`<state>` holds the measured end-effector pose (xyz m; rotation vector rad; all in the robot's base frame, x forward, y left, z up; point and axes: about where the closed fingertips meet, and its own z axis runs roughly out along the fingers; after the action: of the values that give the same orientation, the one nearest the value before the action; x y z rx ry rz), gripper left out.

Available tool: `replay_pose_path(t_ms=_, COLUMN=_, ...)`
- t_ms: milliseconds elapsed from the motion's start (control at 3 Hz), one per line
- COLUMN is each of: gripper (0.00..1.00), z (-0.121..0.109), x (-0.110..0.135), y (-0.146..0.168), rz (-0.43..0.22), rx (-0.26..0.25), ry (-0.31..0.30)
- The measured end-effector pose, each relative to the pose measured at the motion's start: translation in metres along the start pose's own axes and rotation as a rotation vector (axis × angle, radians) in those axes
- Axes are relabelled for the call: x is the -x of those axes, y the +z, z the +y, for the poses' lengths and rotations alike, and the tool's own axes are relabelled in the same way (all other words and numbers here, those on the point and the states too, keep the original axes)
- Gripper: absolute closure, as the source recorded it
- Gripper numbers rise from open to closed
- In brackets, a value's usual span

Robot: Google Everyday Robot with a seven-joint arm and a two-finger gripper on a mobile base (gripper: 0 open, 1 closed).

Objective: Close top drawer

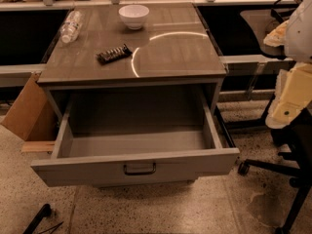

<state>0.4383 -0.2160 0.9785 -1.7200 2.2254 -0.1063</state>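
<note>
Top drawer (87, 172) of a grey cabinet stands pulled fully out and empty, its front panel facing the camera.
Above it is the cabinet top (180, 52). The robot's gripper (292, 96), a pale shape at the right edge of view, hangs well apart from the drawer; it is spread open. A white bowl (134, 16) sits by the back edge, a plastic bottle (70, 27) lies at the back left corner, and a dark snack bar (113, 53) lies left of centre. A push to one side of the small handle (140, 168) would likely skew and jam the drawer. A hard shove could roll the bottle off.
</note>
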Motion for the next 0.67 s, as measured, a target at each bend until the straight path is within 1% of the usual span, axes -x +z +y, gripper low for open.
replay_pose_path(t_ms=333, gripper=0.00, z=0.000, x=0.000, y=0.000, rz=0.000, rx=0.000, ry=0.000)
replay_pose_path(t_ms=667, gripper=0.00, z=0.013, x=0.007, y=0.023, rz=-0.043, rx=0.059, ry=-0.009)
